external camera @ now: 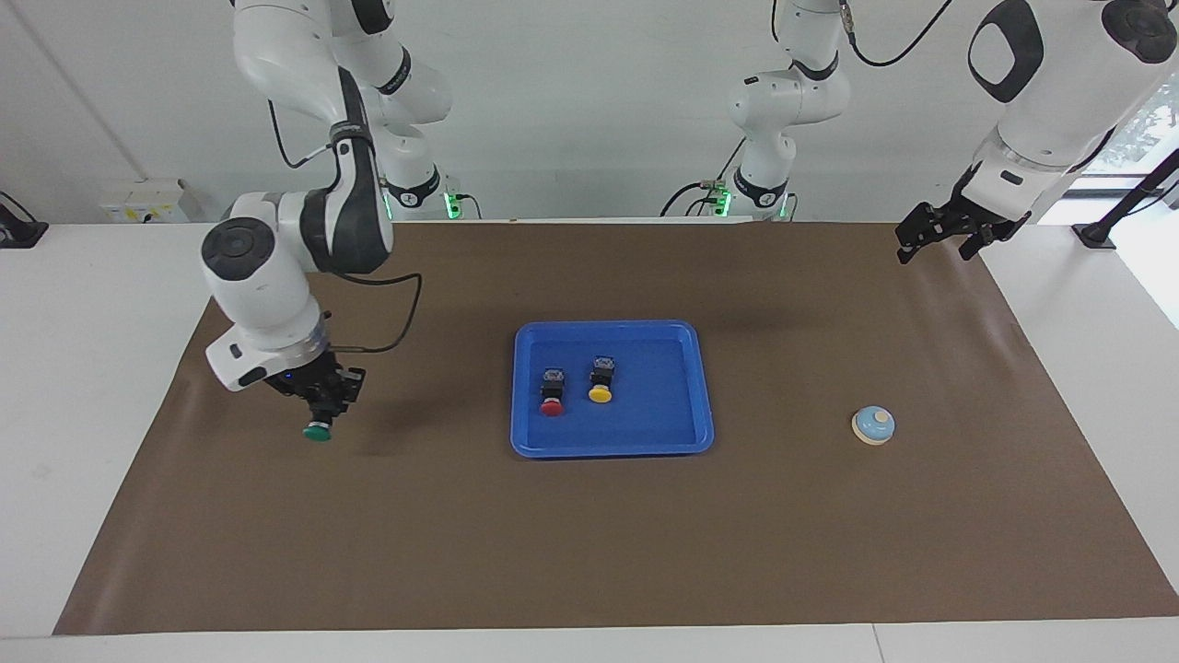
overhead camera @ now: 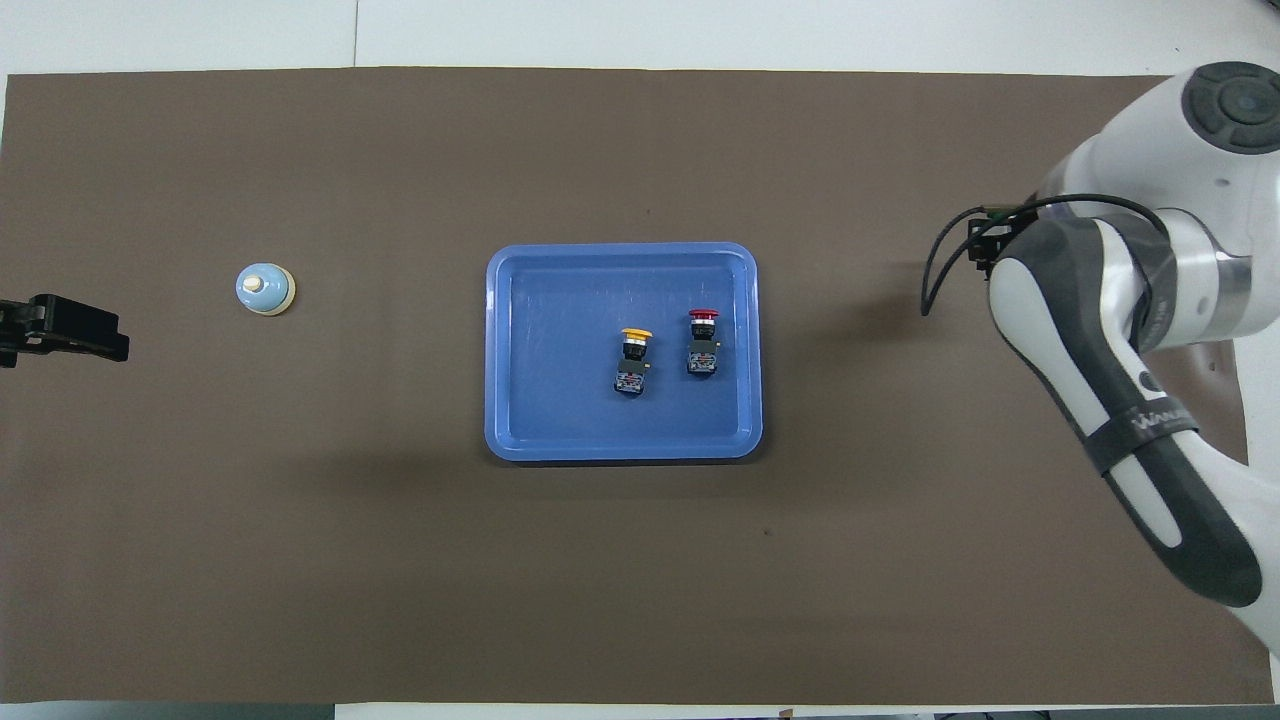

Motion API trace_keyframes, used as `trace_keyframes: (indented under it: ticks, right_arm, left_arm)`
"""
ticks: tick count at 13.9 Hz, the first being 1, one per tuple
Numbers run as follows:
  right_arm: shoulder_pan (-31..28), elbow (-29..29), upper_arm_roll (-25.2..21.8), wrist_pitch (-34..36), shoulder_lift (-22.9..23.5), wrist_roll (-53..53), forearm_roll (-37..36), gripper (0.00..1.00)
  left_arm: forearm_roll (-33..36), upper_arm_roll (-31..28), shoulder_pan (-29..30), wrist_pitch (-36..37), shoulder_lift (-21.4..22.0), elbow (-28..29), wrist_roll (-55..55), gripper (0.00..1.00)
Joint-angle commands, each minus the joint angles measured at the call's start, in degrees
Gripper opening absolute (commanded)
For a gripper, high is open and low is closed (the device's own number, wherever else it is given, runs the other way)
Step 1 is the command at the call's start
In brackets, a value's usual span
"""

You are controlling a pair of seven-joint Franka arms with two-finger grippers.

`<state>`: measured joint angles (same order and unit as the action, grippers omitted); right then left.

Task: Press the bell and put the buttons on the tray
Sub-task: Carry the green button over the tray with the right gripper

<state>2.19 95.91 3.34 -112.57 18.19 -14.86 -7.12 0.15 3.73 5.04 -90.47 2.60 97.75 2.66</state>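
Hardly anything here can be read. A dark strap [overhead camera: 1140,437] wrapped around the right arm [overhead camera: 1110,350] carries pale lettering in the overhead view, but only a fragment like "WAN" comes through, the rest too small to make out. No other label or number is legible.
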Motion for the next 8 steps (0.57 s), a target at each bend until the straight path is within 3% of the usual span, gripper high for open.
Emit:
trace_keyframes:
  ticks: [1, 5, 8]
  right_arm:
    - [7.2, -5.1, -0.1, 4.4, 1.9, -8.8, 0.2, 0.0]
    - [18.3, -10.4, -0.2, 6.9, 4.6, -18.7, 4.2, 0.0]
    - [25.5, -20.2, -0.2, 11.3, 11.6, -27.7, 4.4, 0.0]
  left_arm:
    - [-0.5, 0.2, 0.5, 0.1, 0.8, 0.5, -0.1, 1.0]
    - [-0.5, 0.2, 0.5, 0.1, 0.8, 0.5, -0.1, 1.0]
    - [-0.5, 0.2, 0.5, 0.1, 0.8, 0.5, -0.1, 1.0]
